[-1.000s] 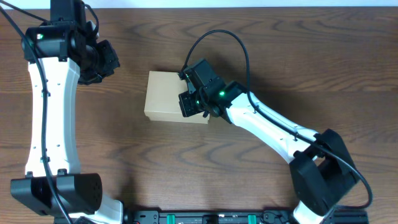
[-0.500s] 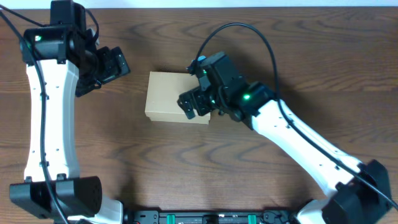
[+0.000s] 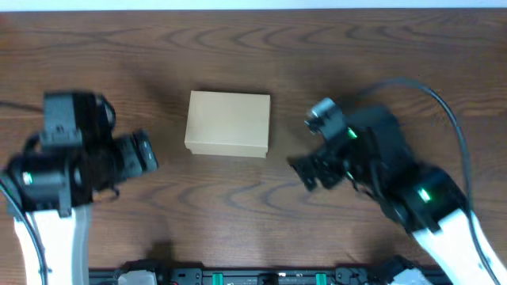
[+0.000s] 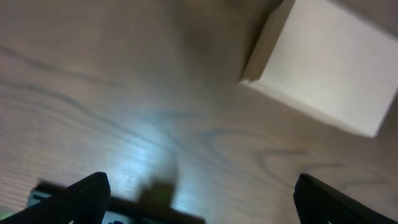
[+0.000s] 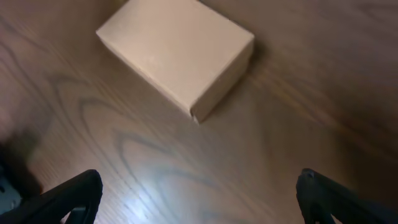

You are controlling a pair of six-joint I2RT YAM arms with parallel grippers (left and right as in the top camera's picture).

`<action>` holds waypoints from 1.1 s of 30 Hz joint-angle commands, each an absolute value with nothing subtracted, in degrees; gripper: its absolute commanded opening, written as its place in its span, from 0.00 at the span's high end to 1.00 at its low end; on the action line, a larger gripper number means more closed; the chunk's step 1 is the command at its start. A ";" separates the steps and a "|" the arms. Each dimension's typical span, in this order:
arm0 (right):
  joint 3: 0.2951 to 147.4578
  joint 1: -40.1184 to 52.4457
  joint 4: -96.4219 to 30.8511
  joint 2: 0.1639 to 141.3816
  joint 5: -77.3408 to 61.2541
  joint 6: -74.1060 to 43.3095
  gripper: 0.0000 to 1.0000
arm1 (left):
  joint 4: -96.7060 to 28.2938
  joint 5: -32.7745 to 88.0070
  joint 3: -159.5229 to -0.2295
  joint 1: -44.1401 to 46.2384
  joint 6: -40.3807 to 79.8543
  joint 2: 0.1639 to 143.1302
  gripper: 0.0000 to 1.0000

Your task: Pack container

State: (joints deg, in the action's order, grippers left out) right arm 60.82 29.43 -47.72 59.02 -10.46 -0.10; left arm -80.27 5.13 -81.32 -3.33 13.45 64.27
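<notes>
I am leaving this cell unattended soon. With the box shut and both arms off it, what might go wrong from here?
The container sits free on the smooth table; a sideways nudge from the left tool or right tool, both open, would likely slide it rather than open it. No tape shows on its lid, so that may spring up. Shut, it hides whether anything is inside.

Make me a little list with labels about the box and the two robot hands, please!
Box: small rectangular tan cardboard box, lid shut, lying flat
Surface: dark brown wooden table
Left gripper: open, holding nothing, off to one side of the box, not touching it
Right gripper: open, holding nothing, off to the other side of the box, not touching it
</notes>
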 commanded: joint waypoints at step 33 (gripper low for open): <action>39.35 28.05 -53.80 18.28 -2.85 -4.67 0.01 | -59.99 13.21 -52.73 -3.44 19.62 34.26 0.05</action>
State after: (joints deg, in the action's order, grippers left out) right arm 39.66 28.34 -53.63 18.48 -3.40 -3.90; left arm -59.88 13.17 -52.80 -3.31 19.51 34.50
